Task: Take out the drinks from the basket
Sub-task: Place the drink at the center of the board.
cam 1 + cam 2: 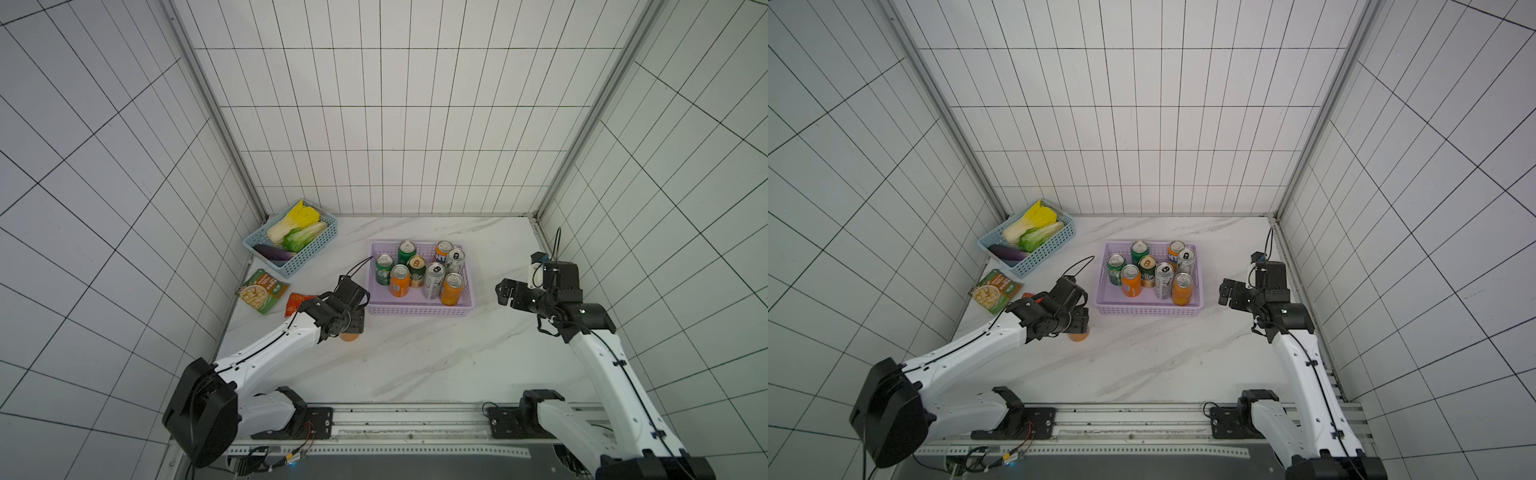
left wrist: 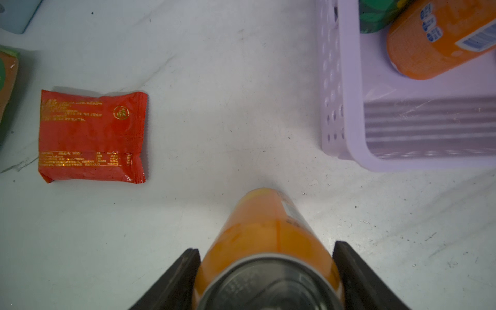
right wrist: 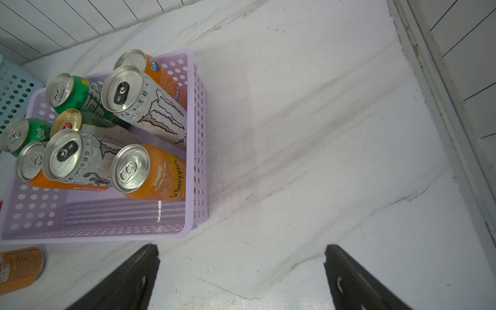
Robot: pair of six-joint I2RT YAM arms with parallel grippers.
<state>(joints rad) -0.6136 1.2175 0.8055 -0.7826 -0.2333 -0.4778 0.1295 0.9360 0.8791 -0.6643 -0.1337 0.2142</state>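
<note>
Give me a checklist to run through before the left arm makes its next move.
1. Orange can outside the basket, upright on the table: ok.
2. Left end effector clear of that can: cannot tell; its fingers flank the can closely.
3. Right end effector open, nothing between its jaws: ok.
4. Red packet apart from the can: ok.
5. Basket emptied of drinks: not ok; eight cans stand inside.
</note>
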